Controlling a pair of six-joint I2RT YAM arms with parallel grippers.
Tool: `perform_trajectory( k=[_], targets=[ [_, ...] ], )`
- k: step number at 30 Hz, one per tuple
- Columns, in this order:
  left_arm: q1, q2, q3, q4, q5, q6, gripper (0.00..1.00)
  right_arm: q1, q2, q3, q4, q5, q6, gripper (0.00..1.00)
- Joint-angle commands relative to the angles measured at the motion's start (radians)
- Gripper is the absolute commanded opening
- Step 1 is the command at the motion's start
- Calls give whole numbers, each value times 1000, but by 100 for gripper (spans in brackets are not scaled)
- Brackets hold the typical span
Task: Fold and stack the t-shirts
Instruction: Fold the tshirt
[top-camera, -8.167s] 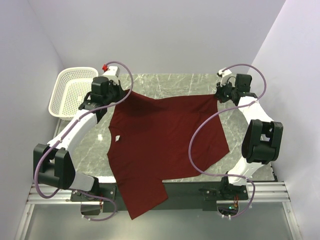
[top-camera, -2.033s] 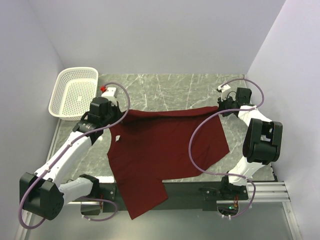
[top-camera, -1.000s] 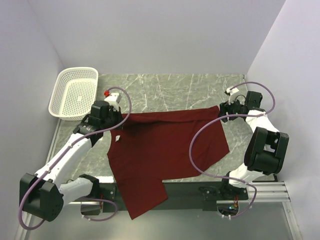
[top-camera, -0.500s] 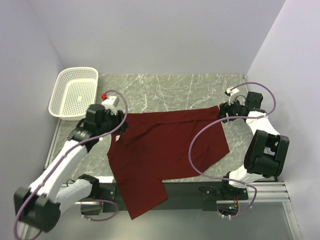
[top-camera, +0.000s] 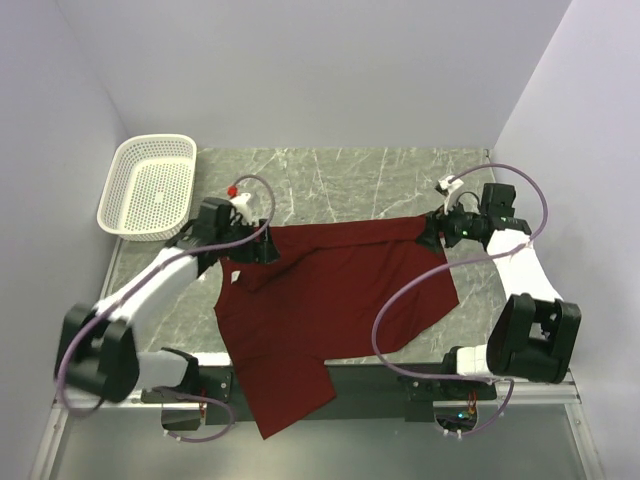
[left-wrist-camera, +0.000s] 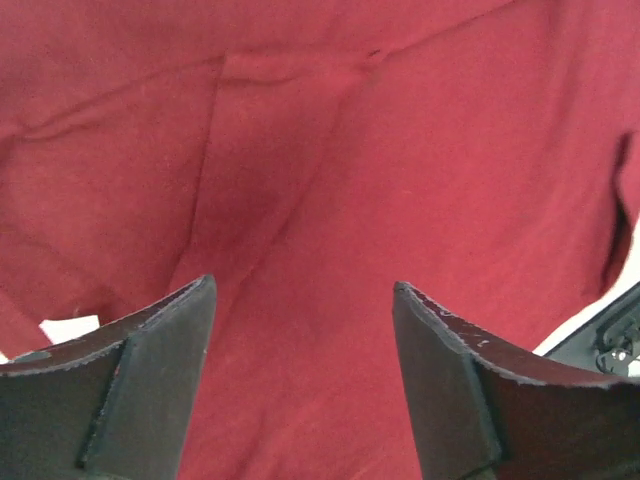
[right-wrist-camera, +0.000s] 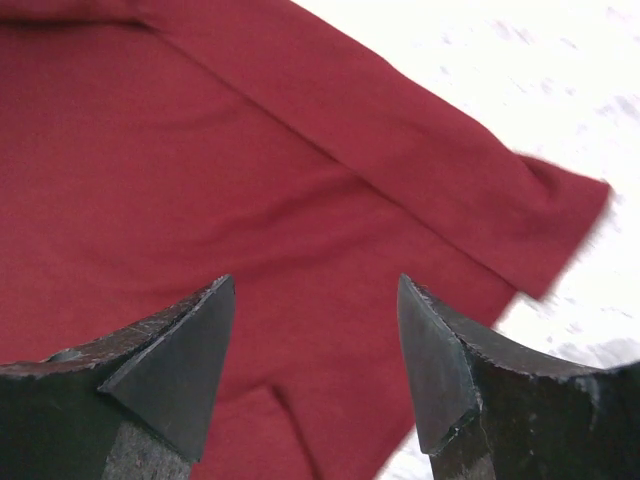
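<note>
At far left of tabletop (top-camera: 340, 180): white basket (top-camera: 150, 190), nothing in it. Left jaws spread wide, nothing between, hovering over maroon t-shirt (top-camera: 330, 290) near its collar end. Shirt lies mid-tabletop, far strip folded over, near corner drooping off front edge. Right jaws spread too, empty, above folded right corner. Next fold, my call: pinch both ends level, carry together, lay flat without dragging.
</note>
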Motion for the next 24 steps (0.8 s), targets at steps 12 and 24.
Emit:
perform_trajectory(
  k=[12, 24],
  targets=[
    [-10, 532, 331, 117, 13, -49, 54, 8, -60, -58, -84, -116, 25, 73],
    [-41, 635, 414, 77, -82, -31, 47, -12, -28, -55, -104, -153, 2, 73]
  ],
)
